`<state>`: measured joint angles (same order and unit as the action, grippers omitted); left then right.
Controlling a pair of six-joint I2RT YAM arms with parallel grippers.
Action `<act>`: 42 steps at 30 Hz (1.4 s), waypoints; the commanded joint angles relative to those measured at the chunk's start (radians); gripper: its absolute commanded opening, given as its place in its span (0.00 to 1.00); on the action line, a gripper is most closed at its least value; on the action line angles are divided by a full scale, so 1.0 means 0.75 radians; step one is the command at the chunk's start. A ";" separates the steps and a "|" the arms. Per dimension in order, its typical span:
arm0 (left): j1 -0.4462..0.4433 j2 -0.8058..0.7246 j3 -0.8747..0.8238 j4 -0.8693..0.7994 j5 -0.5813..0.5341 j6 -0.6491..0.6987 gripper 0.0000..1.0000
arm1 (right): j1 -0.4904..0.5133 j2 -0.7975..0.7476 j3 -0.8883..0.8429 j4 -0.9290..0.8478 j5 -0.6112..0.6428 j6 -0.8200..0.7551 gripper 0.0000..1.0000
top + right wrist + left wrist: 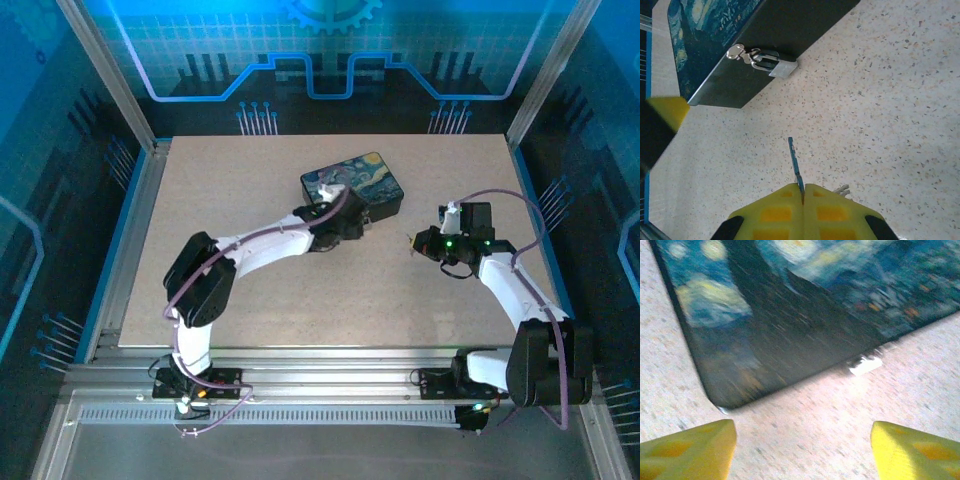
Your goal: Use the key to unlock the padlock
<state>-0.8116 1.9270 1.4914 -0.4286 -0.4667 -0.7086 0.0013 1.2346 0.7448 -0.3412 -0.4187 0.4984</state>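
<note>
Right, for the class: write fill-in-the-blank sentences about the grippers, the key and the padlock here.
The right gripper is shut on the ___.
The left gripper is ___, holding nothing.
The padlock hangs on the side of the painted ___.
Missing words: key; open; box.

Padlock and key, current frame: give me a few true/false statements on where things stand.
1. The right gripper is shut on the key. True.
2. The key is inserted in the padlock. False: the key's tip is apart from it, with bare table between them.
3. The padlock lies loose on the table, away from the box. False: it is hooked on the clasp on the dark side of the box.
4. The left gripper is open and holds nothing, close to the box's edge. True.
</note>
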 commanded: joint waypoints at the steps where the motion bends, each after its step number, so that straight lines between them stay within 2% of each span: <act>1: -0.107 0.095 0.097 -0.145 -0.170 -0.131 0.76 | -0.004 -0.008 0.044 -0.042 0.028 -0.027 0.00; 5: -0.156 0.293 0.318 -0.238 -0.312 -0.220 0.76 | -0.050 -0.024 0.058 -0.057 0.051 -0.020 0.00; 11: -0.152 0.520 0.533 -0.205 -0.406 -0.263 0.75 | -0.093 -0.001 0.099 -0.050 0.050 -0.012 0.00; 17: -0.115 0.704 0.713 -0.175 -0.410 -0.271 0.74 | -0.094 0.050 0.143 -0.023 0.024 -0.010 0.00; 27: -0.049 0.787 0.753 -0.063 -0.401 -0.247 0.67 | -0.094 0.136 0.161 0.055 -0.037 -0.012 0.00; 29: -0.039 0.798 0.756 -0.028 -0.358 -0.236 0.65 | -0.092 0.157 0.161 0.072 -0.055 -0.007 0.00; 32: -0.039 0.815 0.759 -0.022 -0.343 -0.255 0.60 | -0.084 0.183 0.162 0.092 -0.067 -0.008 0.00; 42: -0.036 0.811 0.759 -0.067 -0.363 -0.286 0.33 | -0.061 0.231 0.153 0.120 -0.074 -0.014 0.00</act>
<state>-0.8459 2.5156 2.0293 -0.4629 -0.7261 -0.9054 -0.0555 1.3987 0.8398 -0.2691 -0.4534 0.4961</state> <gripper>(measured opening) 0.342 0.048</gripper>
